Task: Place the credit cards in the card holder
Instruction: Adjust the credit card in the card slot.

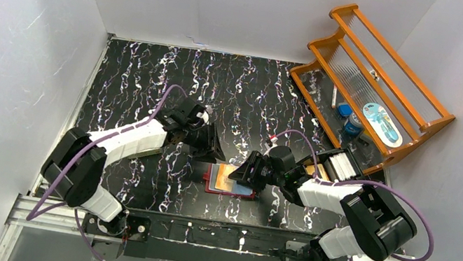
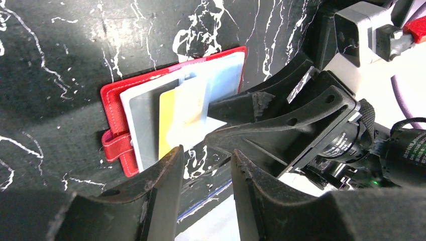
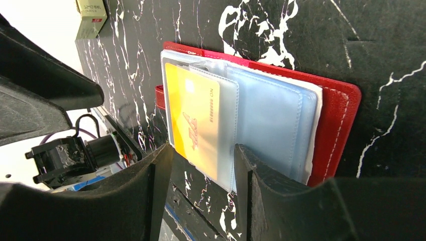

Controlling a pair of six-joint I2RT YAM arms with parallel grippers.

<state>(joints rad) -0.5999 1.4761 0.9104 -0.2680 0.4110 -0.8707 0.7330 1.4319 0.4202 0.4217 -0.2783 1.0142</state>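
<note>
Red card holder, orange-yellow credit card, pale blue pockets, black white-veined tabletop

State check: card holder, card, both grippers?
card holder: open, lying flat.
orange card: partly inside a clear pocket, one edge out.
left gripper: open, empty.
right gripper: open, fingers either side of the card's end.

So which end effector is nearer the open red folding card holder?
Right. The right end effector is over the right side of the red folding card holder; the left end effector sits just off its far-left corner.
</note>
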